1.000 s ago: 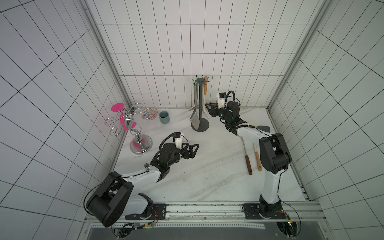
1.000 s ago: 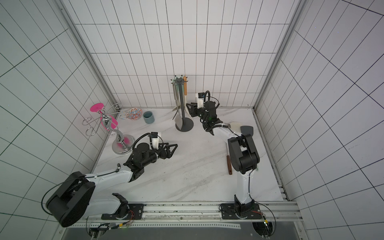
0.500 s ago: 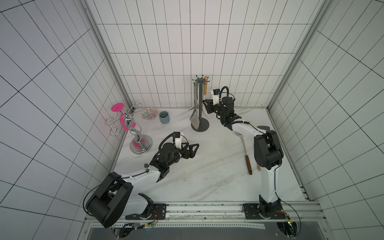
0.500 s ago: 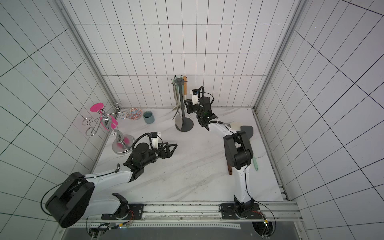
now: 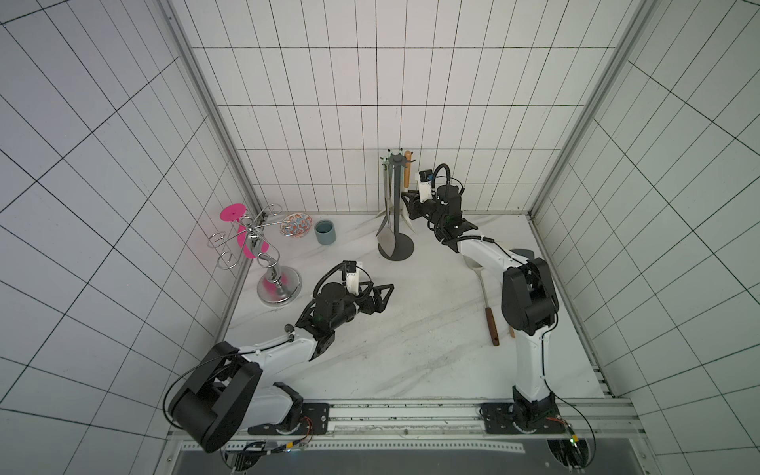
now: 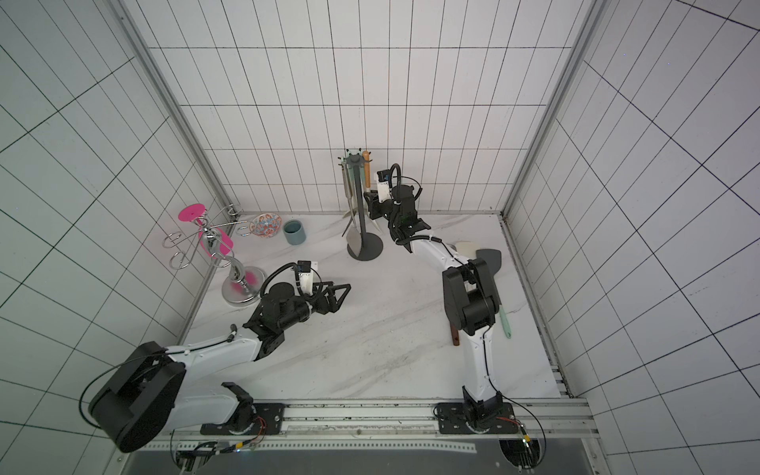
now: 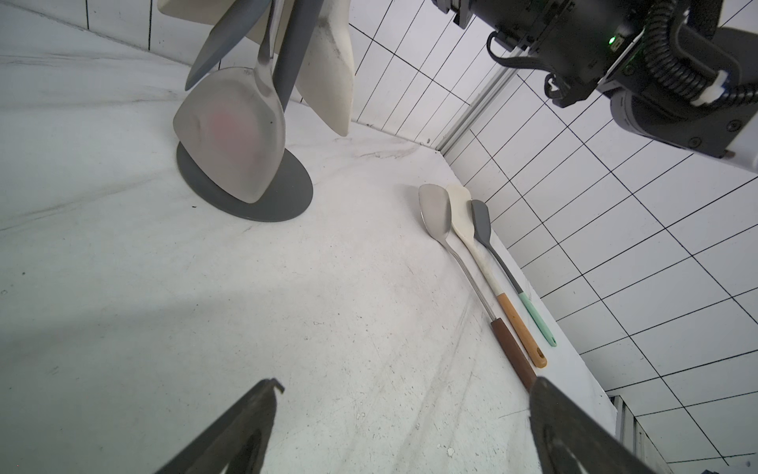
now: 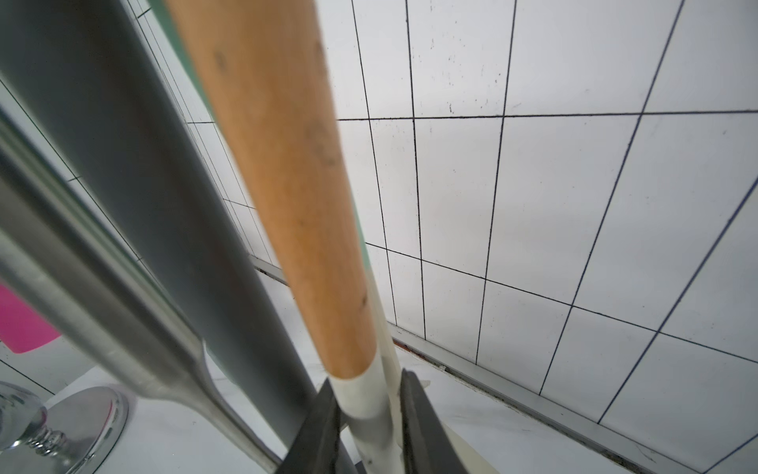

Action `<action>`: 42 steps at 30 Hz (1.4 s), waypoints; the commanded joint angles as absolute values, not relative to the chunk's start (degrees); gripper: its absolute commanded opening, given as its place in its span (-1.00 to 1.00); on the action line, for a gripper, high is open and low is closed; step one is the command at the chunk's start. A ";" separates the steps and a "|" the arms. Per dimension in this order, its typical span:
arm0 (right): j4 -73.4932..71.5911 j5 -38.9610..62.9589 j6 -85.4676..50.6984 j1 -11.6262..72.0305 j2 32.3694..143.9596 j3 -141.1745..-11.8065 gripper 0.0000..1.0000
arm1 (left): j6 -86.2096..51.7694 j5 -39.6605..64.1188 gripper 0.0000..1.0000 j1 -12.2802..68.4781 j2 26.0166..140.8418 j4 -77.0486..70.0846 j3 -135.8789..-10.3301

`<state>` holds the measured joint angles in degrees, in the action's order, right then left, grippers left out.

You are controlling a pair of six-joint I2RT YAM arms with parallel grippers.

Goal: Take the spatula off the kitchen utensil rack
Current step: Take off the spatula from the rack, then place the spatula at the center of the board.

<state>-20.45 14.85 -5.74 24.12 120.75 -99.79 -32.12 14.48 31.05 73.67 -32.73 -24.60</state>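
The kitchen utensil rack [image 5: 397, 197] [image 6: 360, 205] stands at the back of the table, a dark grey pole on a round base [image 7: 287, 193]. From its crown hangs the spatula [image 5: 407, 174] [image 6: 366, 172], with a wooden handle [image 8: 287, 164], a white neck and a cream blade [image 7: 332, 82]. My right gripper [image 8: 369, 390] [image 5: 407, 203] is closing on the white neck just below the wood, beside the pole [image 8: 123, 164]. My left gripper [image 7: 406, 383] [image 5: 384, 298] hovers open over the table's middle, holding nothing.
A steel turner [image 5: 386, 240] [image 8: 82, 307] and a grey utensil also hang on the rack. Three utensils [image 7: 447, 230] lie along the right edge under my right arm. A chrome stand [image 5: 273, 279], a patterned bowl [image 5: 295, 225] and a blue-grey cup [image 5: 325, 232] sit at the back left.
My right gripper has risen slightly beside the rack and is closing on the spatula's white neck. The left arm has stayed still.
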 commanded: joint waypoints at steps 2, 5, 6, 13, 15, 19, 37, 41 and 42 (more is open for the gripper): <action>-20.13 12.10 -2.30 25.44 120.81 -103.92 -0.62 | -31.91 14.53 0.94 30.87 72.38 -33.66 -24.10; -18.80 10.31 -0.01 26.16 119.40 -103.38 -0.78 | -32.01 14.55 0.94 30.90 72.63 -34.16 -23.83; -18.14 9.34 0.92 26.44 118.85 -103.29 -0.84 | -32.12 14.66 0.94 30.90 72.77 -34.29 -23.90; -15.38 1.19 4.33 28.01 114.31 -101.87 -1.00 | -32.13 14.83 0.94 30.89 72.39 -34.53 -23.62; -14.53 -1.18 4.78 28.34 113.27 -101.90 -1.00 | -32.15 14.83 0.94 30.91 72.33 -34.60 -23.62; -15.60 -4.75 5.10 28.74 111.16 -100.54 -1.00 | -32.01 14.93 0.94 31.02 71.99 -34.86 -23.32; -6.93 -21.64 3.55 28.91 108.88 -101.72 -1.00 | -31.90 14.90 0.94 31.11 71.38 -34.98 -23.29; -7.89 -22.60 4.98 28.58 105.20 -97.55 -1.00 | -31.89 15.25 0.94 31.11 70.89 -34.85 -23.31; -8.98 -22.10 4.92 28.39 103.73 -95.50 -1.00 | -31.95 15.45 0.94 31.11 70.61 -34.81 -23.29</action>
<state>-5.61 -19.86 3.44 28.49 109.51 -99.22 -32.12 14.92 31.07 71.83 -33.61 -23.77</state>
